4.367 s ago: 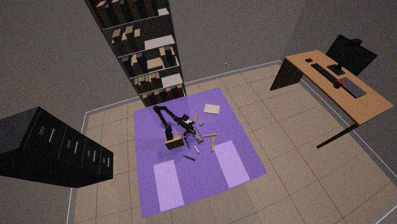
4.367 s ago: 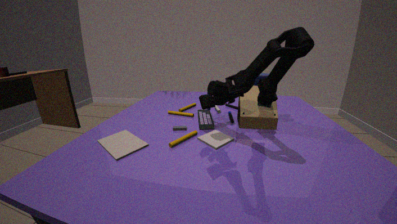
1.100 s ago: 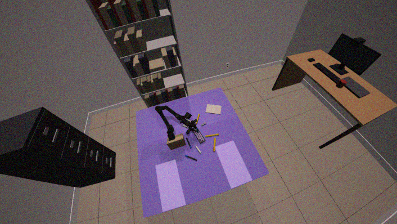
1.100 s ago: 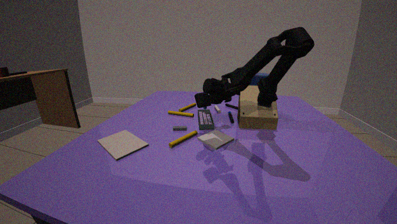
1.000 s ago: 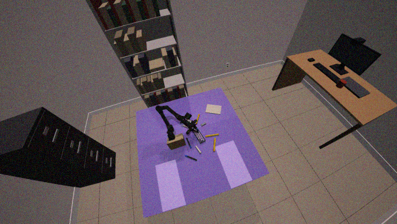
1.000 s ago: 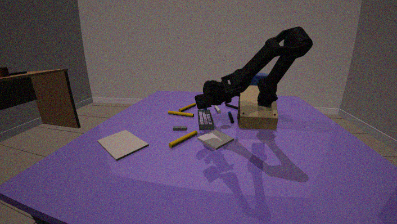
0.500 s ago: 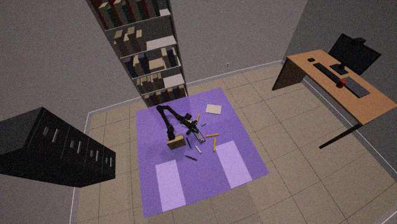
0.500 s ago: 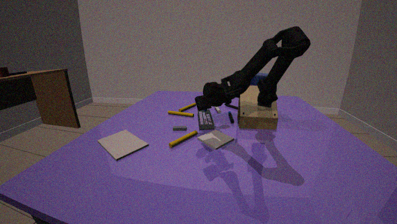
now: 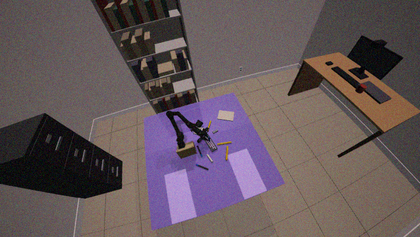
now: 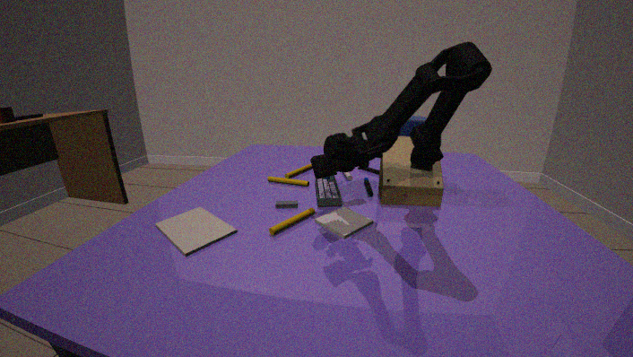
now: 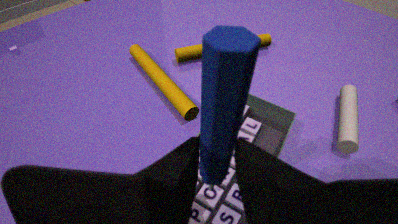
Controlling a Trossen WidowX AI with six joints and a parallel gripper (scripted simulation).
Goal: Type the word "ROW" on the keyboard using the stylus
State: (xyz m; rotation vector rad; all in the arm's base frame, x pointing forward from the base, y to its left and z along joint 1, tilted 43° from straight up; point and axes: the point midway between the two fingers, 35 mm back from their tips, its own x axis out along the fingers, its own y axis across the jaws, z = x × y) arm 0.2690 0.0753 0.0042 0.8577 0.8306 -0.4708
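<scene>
My gripper is shut on the blue stylus, which stands nearly upright between the fingers. The small keyboard lies on the purple desk, under and just beyond the fingers. In the wrist view, white keys marked L, P, S, a partly covered O and a partly covered R show around the stylus. The fingers and stylus hide other keys. The stylus's lower tip is hidden, so contact with a key cannot be told.
Yellow sticks lie around the keyboard. A white stick and dark pens lie on its other side. A grey block, a pale tile and the arm's wooden base are also there.
</scene>
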